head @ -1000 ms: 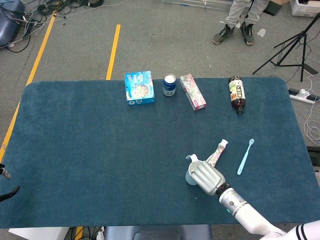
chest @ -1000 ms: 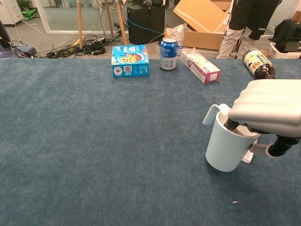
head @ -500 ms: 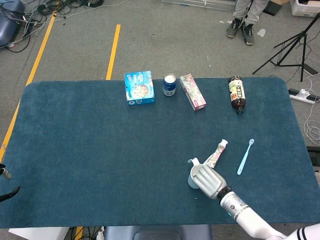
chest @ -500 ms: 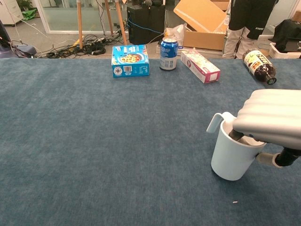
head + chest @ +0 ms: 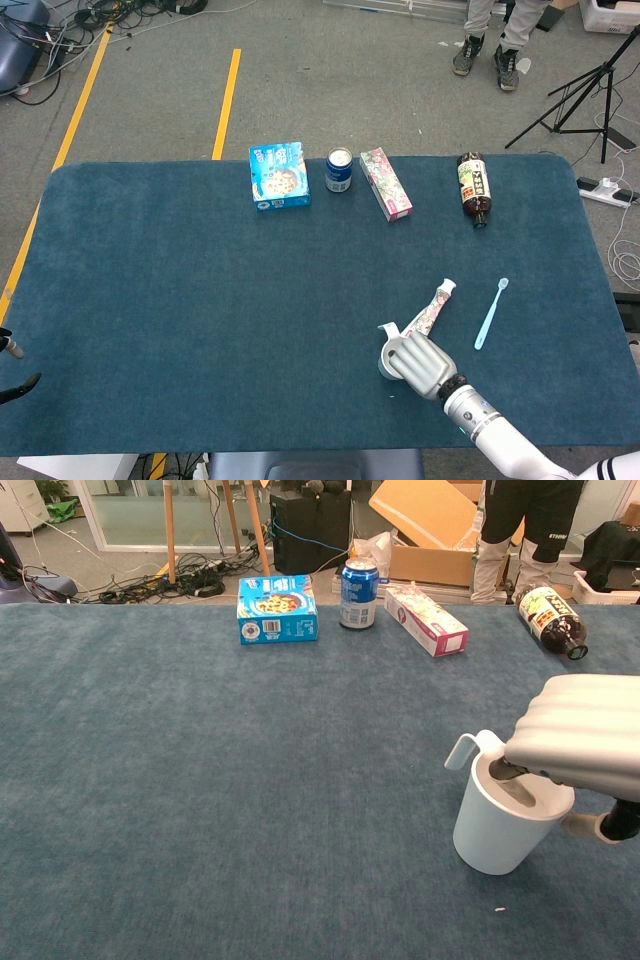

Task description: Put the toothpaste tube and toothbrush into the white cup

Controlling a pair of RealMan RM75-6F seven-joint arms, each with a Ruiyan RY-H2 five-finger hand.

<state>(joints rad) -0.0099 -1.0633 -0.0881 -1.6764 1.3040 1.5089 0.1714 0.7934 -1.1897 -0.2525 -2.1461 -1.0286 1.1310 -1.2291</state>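
The white cup [image 5: 384, 362] [image 5: 500, 825] stands upright near the table's front right, its handle pointing away to the left. My right hand [image 5: 422, 362] [image 5: 585, 735] lies over its rim and is letting go of it, fingers dipping inside the cup. Just behind the cup lies the patterned toothpaste tube [image 5: 432, 308], flat on the cloth. The light blue toothbrush [image 5: 490, 313] rests a little to the right of the tube. The chest view shows neither of them. Only small dark slivers at the head view's left edge [image 5: 12, 368] may belong to my left hand.
Along the far edge stand a blue box [image 5: 279, 175] [image 5: 277, 609], a blue can [image 5: 339, 170] [image 5: 359, 594], a pink carton [image 5: 386, 183] [image 5: 426, 620] and a dark bottle lying down [image 5: 473, 187] [image 5: 548, 618]. A person stands beyond the table.
My right hand has drawn the white cup slightly toward the front edge and to the right, now letting go of it. The tube and toothbrush have stayed put.
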